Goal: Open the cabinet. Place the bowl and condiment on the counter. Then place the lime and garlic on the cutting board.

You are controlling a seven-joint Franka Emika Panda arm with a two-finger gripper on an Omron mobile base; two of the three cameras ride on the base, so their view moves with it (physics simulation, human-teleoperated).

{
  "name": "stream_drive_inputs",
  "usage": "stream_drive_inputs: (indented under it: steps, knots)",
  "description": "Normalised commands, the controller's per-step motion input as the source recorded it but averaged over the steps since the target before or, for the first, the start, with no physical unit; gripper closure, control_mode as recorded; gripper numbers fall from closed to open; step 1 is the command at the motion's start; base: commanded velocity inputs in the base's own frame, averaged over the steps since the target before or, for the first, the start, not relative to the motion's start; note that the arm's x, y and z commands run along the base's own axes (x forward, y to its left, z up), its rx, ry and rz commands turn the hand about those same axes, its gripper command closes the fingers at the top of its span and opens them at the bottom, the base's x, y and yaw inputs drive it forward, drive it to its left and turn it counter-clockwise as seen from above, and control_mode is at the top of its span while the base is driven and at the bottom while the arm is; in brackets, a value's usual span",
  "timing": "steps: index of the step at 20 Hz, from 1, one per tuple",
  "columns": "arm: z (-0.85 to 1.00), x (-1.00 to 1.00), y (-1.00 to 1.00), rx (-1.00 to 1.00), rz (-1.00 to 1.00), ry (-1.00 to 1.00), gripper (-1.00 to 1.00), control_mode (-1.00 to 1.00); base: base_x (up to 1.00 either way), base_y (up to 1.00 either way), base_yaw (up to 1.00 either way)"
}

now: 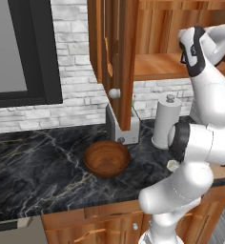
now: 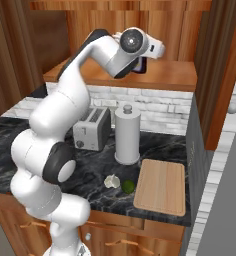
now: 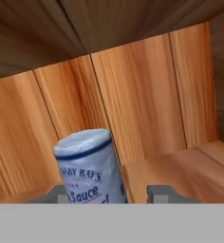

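While reaching into the open cabinet (image 1: 119,57), claw (image 3: 109,193) set astride the condiment (image 3: 90,166) on the cabinet shelf, tips apart either side, firm clamp not certain. Below the cabinet on the counter (image 1: 33,162): bowl (image 1: 106,158), plus garlic (image 2: 110,181) touching lime (image 2: 128,187), just beside cutting board (image 2: 161,186).

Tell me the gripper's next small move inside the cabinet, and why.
Probably close on the condiment. In the hand view the bottle stands upright on the cabinet shelf between the two fingertips, jaws apart on either side. The bowl already sits on the counter, so the bottle comes next.
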Motion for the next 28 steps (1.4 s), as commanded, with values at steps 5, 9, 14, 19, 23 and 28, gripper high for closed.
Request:
stream_drive_inputs:
  steps: [5,9,14,19,23,28]
  knots:
    - [0.0,-0.6,0.27,-0.1,0.12,0.0,1.0,-1.0,0.0,0.0,0.0]
    - [0.0,-0.63,0.36,-0.12,0.12,0.0,1.0,-1.0,0.0,0.0,0.0]
    - [-0.03,-0.68,0.3,-0.11,0.12,0.0,1.0,-1.0,0.0,0.0,0.0]
    - [-0.2,-0.63,0.17,-0.09,0.12,-0.01,1.0,-1.0,0.0,0.0,0.0]
    - [-0.36,-0.17,0.17,-0.07,0.1,0.01,1.0,-1.0,0.0,0.0,0.0]
    - [-0.5,-0.14,0.26,-0.08,0.09,0.03,1.0,-1.0,0.0,0.0,0.0]
